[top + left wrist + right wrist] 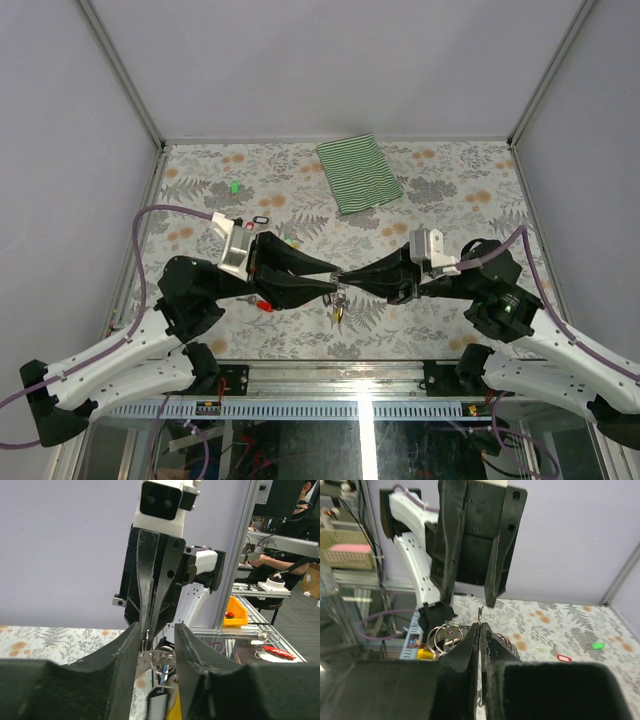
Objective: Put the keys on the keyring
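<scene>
My right gripper [347, 279] is shut on the keyring [481, 614], held above the table's middle front. In the right wrist view its wire sticks up between the closed fingers [470, 645], and smaller split rings [445, 635] hang to the left. Keys [338, 312] with yellow and blue tags hang below it. My left gripper [335, 281] is open, its fingers [127, 652] on either side of the keyring [164, 656] and a flat silvery key [150, 657]. Loose keys lie on the table: green tag [235, 186], black tag [262, 221], red tag [265, 303].
A green-striped folded cloth [360, 173] lies at the back centre. The floral mat [450, 190] is walled at left, back and right. The red tag [563, 658] and green tag [598, 645] also show in the right wrist view.
</scene>
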Tool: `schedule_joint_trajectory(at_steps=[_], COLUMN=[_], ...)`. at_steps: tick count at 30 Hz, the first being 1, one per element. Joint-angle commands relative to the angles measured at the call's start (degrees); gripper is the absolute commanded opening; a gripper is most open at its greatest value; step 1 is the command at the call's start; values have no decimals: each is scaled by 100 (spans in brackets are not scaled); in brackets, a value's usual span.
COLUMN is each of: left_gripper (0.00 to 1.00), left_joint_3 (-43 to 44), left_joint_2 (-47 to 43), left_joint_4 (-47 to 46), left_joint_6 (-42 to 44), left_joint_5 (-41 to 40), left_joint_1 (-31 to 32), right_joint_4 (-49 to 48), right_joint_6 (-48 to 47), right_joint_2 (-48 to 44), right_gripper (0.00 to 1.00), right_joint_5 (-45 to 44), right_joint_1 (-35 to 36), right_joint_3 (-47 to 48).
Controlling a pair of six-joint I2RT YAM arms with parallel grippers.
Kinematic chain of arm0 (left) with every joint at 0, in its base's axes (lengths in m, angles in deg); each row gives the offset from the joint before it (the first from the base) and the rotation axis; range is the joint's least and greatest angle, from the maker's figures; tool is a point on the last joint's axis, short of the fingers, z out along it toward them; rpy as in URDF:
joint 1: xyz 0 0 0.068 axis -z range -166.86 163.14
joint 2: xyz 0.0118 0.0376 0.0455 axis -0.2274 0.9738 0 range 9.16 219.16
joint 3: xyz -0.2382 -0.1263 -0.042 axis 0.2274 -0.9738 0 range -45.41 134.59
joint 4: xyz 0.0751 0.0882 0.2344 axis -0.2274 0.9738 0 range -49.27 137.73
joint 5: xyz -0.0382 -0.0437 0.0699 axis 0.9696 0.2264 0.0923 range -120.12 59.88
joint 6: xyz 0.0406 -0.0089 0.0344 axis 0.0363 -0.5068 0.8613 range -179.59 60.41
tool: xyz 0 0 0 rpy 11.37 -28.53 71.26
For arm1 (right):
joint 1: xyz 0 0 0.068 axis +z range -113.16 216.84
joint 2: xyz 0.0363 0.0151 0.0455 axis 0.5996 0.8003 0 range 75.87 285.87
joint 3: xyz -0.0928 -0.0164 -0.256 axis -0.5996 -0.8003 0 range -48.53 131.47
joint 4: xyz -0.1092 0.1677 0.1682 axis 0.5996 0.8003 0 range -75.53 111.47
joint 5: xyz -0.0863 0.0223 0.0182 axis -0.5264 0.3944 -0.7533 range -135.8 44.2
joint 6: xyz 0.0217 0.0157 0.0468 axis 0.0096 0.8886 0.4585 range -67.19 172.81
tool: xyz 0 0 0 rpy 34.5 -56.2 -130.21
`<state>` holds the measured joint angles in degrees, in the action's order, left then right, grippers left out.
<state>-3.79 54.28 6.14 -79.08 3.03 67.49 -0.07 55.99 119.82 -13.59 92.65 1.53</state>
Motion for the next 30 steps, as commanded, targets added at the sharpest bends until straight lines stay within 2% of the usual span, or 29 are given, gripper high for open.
schedule_joint_trajectory(at_steps=[1,8,17,21,23,30], left_gripper=[37,39,39,39,39,46], left_joint_3=[393,216,73,69,132,560], left_joint_2=[-366,-1079,-1120,-971,-873,-290], left_joint_4=[834,2011,2317,2337,2517,4160], left_joint_6=[319,486,511,503,444,-139], left_joint_5=[-271,-1003,-1239,-1363,-1735,-4253], left_joint_1=[40,32,32,35,38,-16], right_joint_4=[172,542,836,845,944,2142], right_joint_6=[-1489,-3260,-4853,-4872,-4611,-3274], right_joint_2=[-329,-734,-1165,-1211,-1174,-955], right_gripper=[0,0,0,0,0,0], right_joint_5=[-188,-152,-192,-237,-408,-1323], right_joint_1=[-9,-9,-8,-4,-9,-9], right_joint_3=[115,-66,-482,-520,-418,2])
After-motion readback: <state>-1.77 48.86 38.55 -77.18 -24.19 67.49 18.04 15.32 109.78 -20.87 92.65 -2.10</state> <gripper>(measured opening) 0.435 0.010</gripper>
